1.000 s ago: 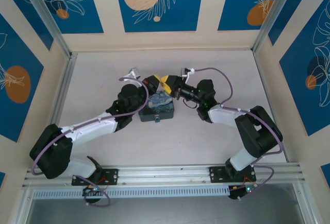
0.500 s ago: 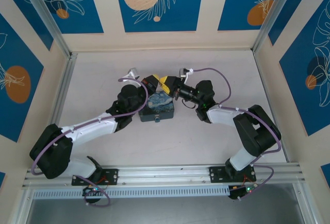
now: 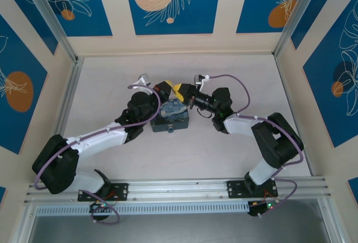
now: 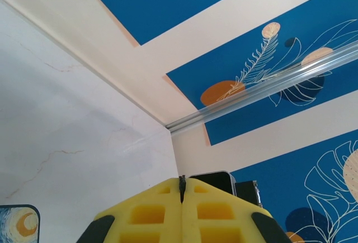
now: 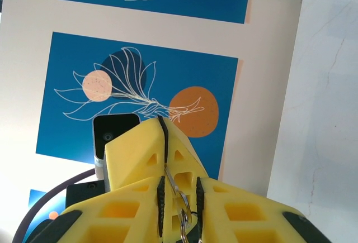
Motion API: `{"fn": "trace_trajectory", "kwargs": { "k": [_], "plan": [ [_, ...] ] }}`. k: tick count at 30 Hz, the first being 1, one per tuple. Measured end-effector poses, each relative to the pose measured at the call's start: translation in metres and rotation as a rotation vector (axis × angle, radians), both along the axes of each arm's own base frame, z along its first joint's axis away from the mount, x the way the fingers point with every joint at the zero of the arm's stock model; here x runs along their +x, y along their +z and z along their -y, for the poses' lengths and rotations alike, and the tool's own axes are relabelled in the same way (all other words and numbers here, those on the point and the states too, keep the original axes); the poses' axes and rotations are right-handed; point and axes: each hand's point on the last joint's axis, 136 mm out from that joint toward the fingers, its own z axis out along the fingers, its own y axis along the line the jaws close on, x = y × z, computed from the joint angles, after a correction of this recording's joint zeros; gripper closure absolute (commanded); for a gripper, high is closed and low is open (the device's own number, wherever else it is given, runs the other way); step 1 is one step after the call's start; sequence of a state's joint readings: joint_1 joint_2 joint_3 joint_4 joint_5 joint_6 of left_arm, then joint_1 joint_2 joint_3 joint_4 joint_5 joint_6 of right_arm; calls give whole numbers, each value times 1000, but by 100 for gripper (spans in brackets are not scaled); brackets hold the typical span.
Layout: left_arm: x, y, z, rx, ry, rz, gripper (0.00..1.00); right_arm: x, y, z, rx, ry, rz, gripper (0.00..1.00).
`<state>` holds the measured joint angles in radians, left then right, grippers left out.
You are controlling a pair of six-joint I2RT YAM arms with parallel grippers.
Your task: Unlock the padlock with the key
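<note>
Jaws of right gripper [image 5: 179,190] still part open around the key [image 5: 172,182], thin blade and ring upright between the pads. Jaws of left gripper [image 4: 182,187] pressed flat together, with a dark sliver in the seam, too thin to identify. Tips of the two grippers touching or nearly so, held in the air just beyond the far edge of the tin [image 3: 172,117], itself flat on the table [image 3: 235,70]. Key thus aloft at the meeting point of the fingers, blade toward the left pair. Step in hand, by judgement: handing the key from the left gripper to the right; transfer not yet complete. Next move: right jaws closed on the key, then the left opened to release it, with little margin for slip on so slight a piece. Against the frame one second back: right gripper and its cable [image 3: 224,77] shifted slightly toward the left; left gripper and tin unchanged.
</note>
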<state>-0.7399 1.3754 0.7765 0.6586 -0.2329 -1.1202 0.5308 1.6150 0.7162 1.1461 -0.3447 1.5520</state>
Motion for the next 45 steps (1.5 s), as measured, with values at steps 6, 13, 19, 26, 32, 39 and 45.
{"fn": "trace_trajectory", "kwargs": {
  "k": [6, 13, 19, 26, 32, 39, 45],
  "plan": [
    [1, 0, -1, 0, 6, 0, 100, -2, -2, 1, 1, 0, 0, 77],
    [1, -2, -2, 2, 11, -4, 100, -2, -1, 1, 9, 2, -4, 73],
    [1, -3, -2, -2, 14, -8, 100, -4, -3, -3, 8, 12, -6, 73],
    [1, -3, -3, -1, 16, -9, 100, -7, -10, -9, 4, 29, -23, 74],
    [1, -7, -4, 4, 22, -15, 100, -6, -10, -9, 8, 31, -22, 78],
    [1, -12, -7, -4, 32, -28, 100, -5, -10, -8, 11, 27, -24, 87],
    [-1, -10, -10, -13, 41, -23, 100, -5, -9, -8, 16, 31, -29, 95]
  ]
}}
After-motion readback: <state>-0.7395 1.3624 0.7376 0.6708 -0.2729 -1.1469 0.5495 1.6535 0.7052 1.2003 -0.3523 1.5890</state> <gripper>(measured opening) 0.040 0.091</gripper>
